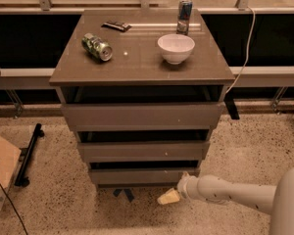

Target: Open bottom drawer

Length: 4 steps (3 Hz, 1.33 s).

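Note:
The bottom drawer is the narrowest, slimmest grey-brown front of the cabinet's three, just above the floor. A dark gap shows above its front. My gripper reaches in from the right on a white arm. It sits low, just below and in front of the drawer's right end, its cream-coloured tip close to the floor.
The cabinet top holds a green can on its side, a white bowl, an upright can and a dark flat object. A cardboard box and a black bar lie on the floor at left. A white cable hangs at right.

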{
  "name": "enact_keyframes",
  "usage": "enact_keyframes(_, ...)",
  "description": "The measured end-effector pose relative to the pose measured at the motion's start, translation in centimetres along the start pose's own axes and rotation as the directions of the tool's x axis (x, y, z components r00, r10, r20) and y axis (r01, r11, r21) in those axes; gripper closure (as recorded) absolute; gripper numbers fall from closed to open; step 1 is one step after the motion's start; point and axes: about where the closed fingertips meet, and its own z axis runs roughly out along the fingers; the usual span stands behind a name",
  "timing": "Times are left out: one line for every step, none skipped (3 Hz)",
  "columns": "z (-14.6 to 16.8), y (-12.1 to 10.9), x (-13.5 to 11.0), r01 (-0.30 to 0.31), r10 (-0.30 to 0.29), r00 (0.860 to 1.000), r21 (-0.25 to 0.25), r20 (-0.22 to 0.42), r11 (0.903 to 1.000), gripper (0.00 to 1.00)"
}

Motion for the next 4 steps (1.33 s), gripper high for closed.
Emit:
enact_keyframes(2.6,-1.7,0.8,-0.037,0.037,0.999,0.014,0.024,0.9992,0.00)
enact_keyframes(4.2,-3.6,0.7,-0.051,0.049,0.998,0.027,0.044,0.9984,0.00)
enact_keyframes(6.0,-5.3,0.7,-0.046,0.045,0.998,0.018,0.047,0.9988,0.00)
enact_keyframes(8.2,-7.4,0.5,-0.045,0.045,0.998,-0.001,0.049,0.9990,0.00)
